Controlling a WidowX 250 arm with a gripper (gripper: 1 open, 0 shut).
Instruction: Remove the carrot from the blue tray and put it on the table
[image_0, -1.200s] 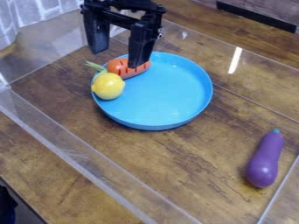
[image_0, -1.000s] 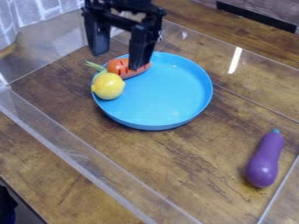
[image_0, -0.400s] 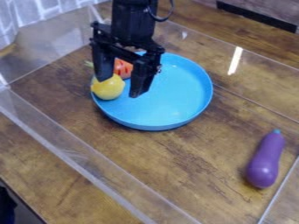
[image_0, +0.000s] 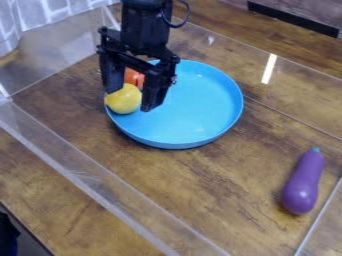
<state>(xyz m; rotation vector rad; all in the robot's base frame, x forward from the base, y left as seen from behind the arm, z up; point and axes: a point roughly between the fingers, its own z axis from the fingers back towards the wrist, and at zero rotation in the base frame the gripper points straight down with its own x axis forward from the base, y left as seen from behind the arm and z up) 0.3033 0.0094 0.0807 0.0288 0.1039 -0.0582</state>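
Above blue tray (image_0: 201, 118), open pincer (image_0: 136, 88) lowered

Open tool (image_0: 136, 82) is near the carrot (image_0: 132, 77) above the tray (image_0: 179, 112).

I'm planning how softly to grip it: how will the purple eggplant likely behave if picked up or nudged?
The eggplant looks like smooth, glossy plastic, so it is probably stiff and somewhat slippery. Its rounded, elongated body, fatter at one end, suggests it may roll in a curve on the table if nudged sideways.
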